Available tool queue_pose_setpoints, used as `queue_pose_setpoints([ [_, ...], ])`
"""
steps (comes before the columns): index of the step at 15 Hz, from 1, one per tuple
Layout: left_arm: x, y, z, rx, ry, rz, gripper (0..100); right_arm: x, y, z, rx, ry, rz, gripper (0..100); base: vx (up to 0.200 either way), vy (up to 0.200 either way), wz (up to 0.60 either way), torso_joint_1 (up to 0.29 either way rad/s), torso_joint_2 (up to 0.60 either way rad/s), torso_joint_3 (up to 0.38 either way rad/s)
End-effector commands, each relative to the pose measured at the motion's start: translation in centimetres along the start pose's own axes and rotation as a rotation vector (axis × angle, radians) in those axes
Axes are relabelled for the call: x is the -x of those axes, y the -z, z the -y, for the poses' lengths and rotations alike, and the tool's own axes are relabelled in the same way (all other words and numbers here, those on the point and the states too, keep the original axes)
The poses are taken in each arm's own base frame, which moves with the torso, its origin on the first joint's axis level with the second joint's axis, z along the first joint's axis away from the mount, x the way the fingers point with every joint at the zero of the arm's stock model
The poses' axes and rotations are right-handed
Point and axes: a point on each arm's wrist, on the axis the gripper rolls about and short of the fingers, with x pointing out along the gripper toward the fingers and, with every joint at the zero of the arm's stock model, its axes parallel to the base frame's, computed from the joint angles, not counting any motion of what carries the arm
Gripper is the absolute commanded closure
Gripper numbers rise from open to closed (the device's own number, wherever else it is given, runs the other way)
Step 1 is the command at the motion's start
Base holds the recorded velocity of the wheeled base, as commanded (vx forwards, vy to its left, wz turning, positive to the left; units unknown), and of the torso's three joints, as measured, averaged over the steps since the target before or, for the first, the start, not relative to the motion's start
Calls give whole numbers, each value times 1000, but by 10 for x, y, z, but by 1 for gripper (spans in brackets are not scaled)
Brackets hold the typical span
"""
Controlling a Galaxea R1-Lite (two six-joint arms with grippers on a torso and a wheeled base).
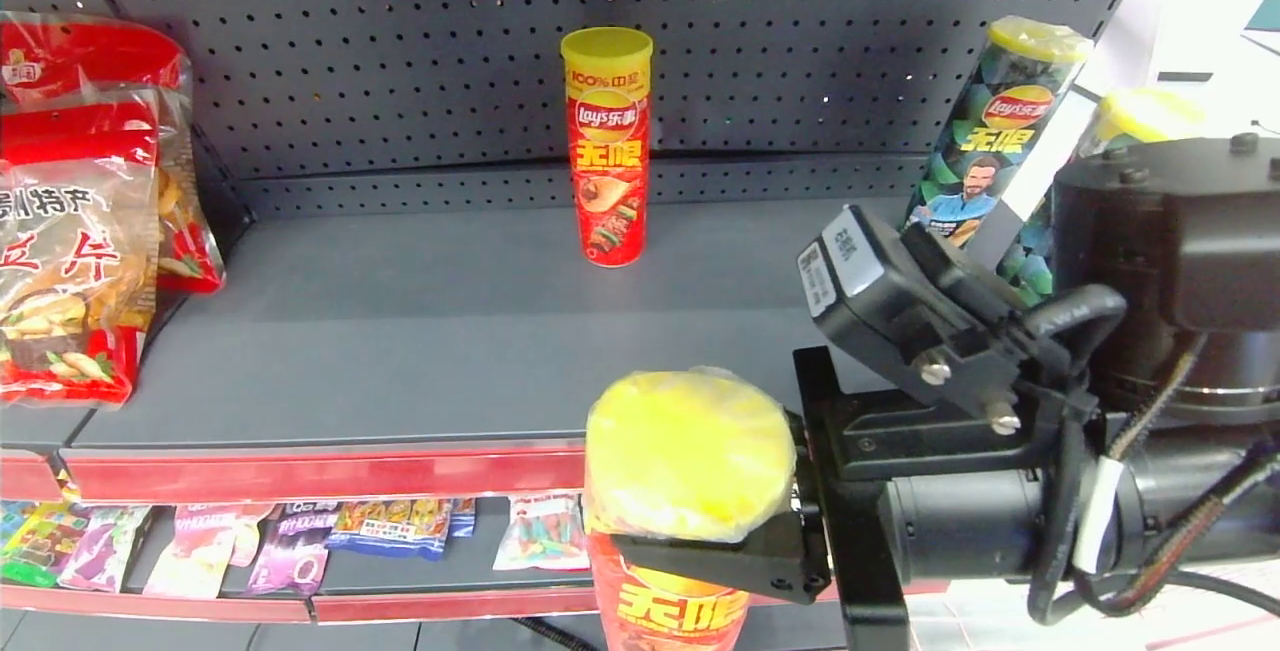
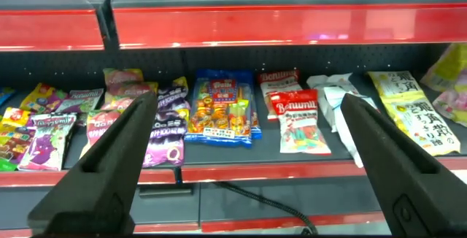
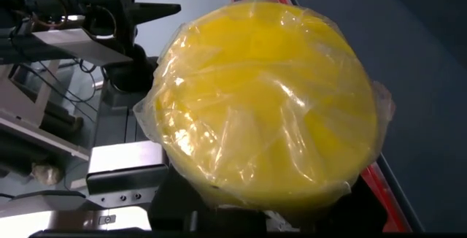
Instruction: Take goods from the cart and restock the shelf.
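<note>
A red chip can with a yellow, plastic-wrapped lid is upright in my right gripper, which is shut on it just below the lid. It is in front of the grey shelf's red front edge. The right wrist view looks down on the same lid. A matching red can stands alone at the back middle of the shelf board. My left gripper is open and holds nothing. It faces the lower shelf's candy bags.
Big red snack bags fill the shelf's left end. A dark green can leans at the right end, with another yellow-lidded can behind my arm. Small sweet packets line the lower shelf. Bare shelf board lies between the red can and the bags.
</note>
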Motion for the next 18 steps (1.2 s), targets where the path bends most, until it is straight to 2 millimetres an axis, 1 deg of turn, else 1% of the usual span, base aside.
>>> queue_pose_setpoints([
  [1,0,0,0,0,-1,-1,0,0,0,0,0,-1,0,100,0,200,0,2,2,2],
  [5,0,0,0,0,-1,-1,0,0,0,0,0,-1,0,100,0,200,0,1,2,4],
  [12,0,0,0,0,-1,-1,0,1,3,-1,-3,0,-7,100,0,0,0,0,0,0],
  [18,0,0,0,0,-1,-1,0,5,4,-3,-3,-1,-9,100,0,0,0,0,0,0],
])
